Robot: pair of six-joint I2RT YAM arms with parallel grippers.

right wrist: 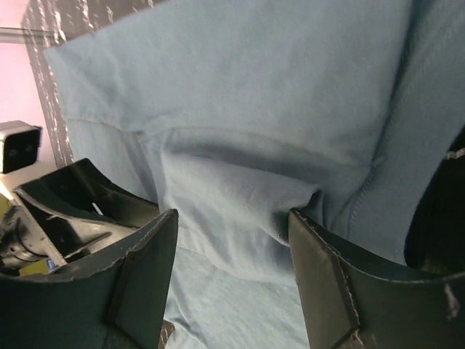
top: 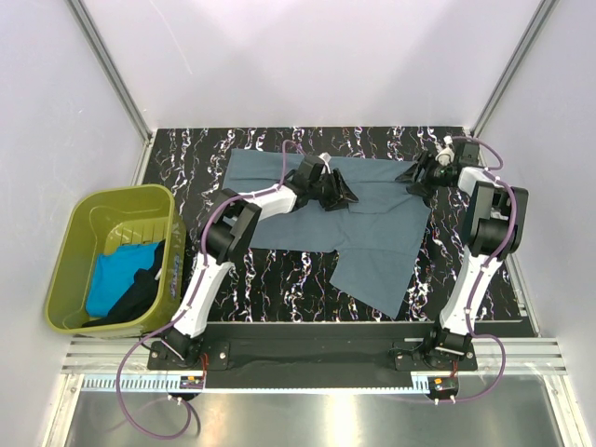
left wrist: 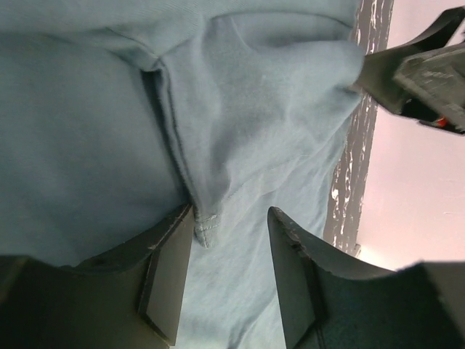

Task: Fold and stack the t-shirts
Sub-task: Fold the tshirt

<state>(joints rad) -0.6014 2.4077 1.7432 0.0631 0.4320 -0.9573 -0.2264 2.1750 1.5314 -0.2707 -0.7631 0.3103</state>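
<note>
the slate grey-blue t-shirt [top: 372, 233] lies spread over the middle of the black marbled worktop [top: 279, 275], one corner trailing toward the lower right. the left fingers [top: 337, 193] sit on its upper middle, parted, with a raised seam of the cloth between them. the right fingers [top: 416, 175] are at its upper right edge, also parted, straddling a small puckered fold. at the left of the frame, the olive-green tub [top: 65, 270] holds the turquoise t-shirt [top: 112, 275] and the black t-shirt [top: 140, 296].
</note>
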